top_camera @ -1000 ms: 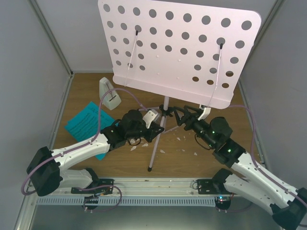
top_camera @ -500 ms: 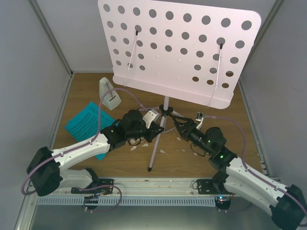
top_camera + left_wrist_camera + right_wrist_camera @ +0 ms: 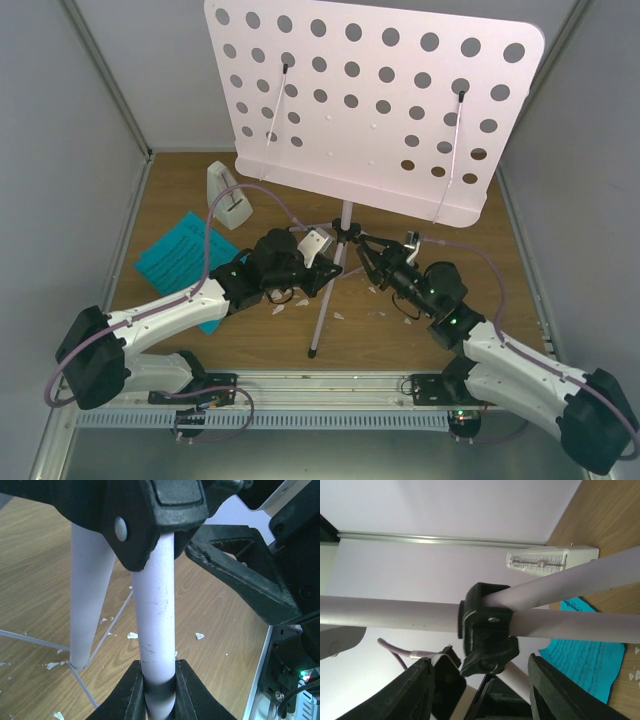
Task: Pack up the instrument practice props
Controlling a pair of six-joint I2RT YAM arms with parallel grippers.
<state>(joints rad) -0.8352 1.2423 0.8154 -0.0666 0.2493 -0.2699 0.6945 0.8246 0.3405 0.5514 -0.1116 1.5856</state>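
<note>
Your left pincer (image 3: 160, 692) pinches the music stand (image 3: 375, 100) by its pale pole (image 3: 154, 605), close to the black hub (image 3: 487, 625), with a finger pressed to each side. Your right pincer (image 3: 485, 690) is spread, the hub lying between its fingers without visible contact. The stand is upright on its tripod mid-surface (image 3: 440, 330). The metronome (image 3: 228, 196) stands at the far left. The cyan sheet-music pages (image 3: 178, 258) lie flat nearer you, partly under your left arm. White crumbs (image 3: 408, 322) lie scattered around the tripod legs.
</note>
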